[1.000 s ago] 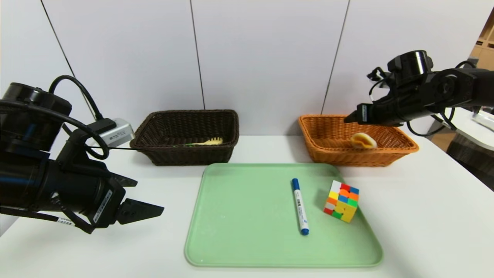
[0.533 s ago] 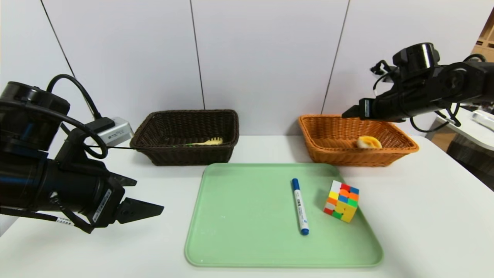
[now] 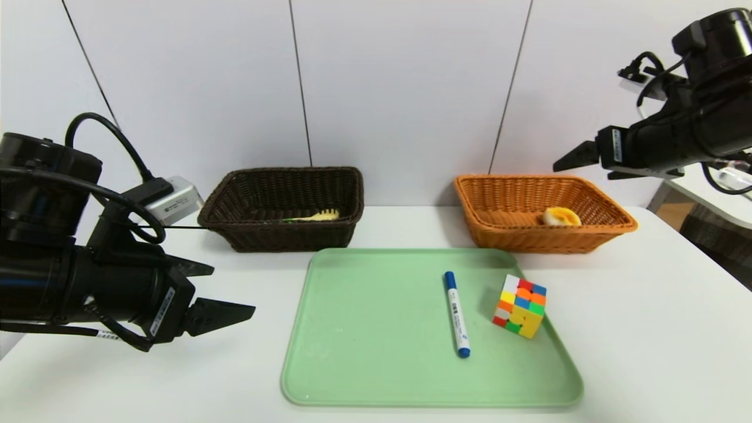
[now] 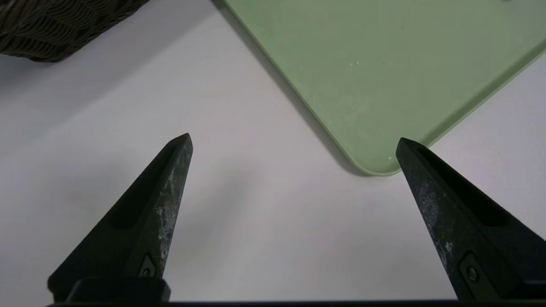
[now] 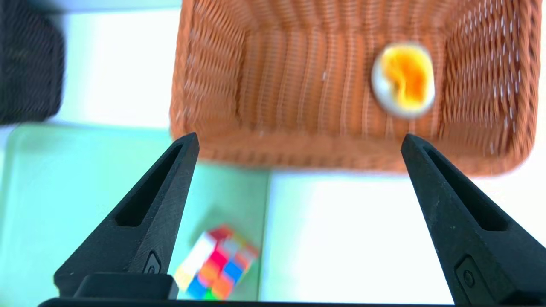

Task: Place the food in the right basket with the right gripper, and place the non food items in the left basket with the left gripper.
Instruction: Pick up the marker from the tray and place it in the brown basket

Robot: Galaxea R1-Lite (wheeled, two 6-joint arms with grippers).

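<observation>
The food, a whitish bun with a yellow-orange top [image 3: 561,217] [image 5: 404,79], lies in the orange-brown right basket [image 3: 511,238] [image 5: 298,85]. My right gripper [image 3: 578,164] [image 5: 299,137] hangs open and empty high above the basket's right end. A pale yellow fork [image 3: 317,216] rests in the dark brown left basket [image 3: 282,238] [image 4: 55,30]. The white marker with blue cap [image 3: 456,314] and the multicoloured cube [image 3: 520,305] [image 5: 215,264] lie on the green tray [image 3: 364,329] [image 4: 362,64]. My left gripper [image 3: 233,289] [image 4: 294,138] hovers open and empty over the table, just left of the tray's near corner.
Both baskets stand against the white back wall, behind the tray. White tabletop lies bare left and right of the tray. Another white surface [image 3: 711,200] sits beyond the table's right edge.
The right gripper has risen and drawn back to the right from over the orange basket, its jaws opening wider. The bun has settled on the basket floor. The left gripper has edged slightly forward.
</observation>
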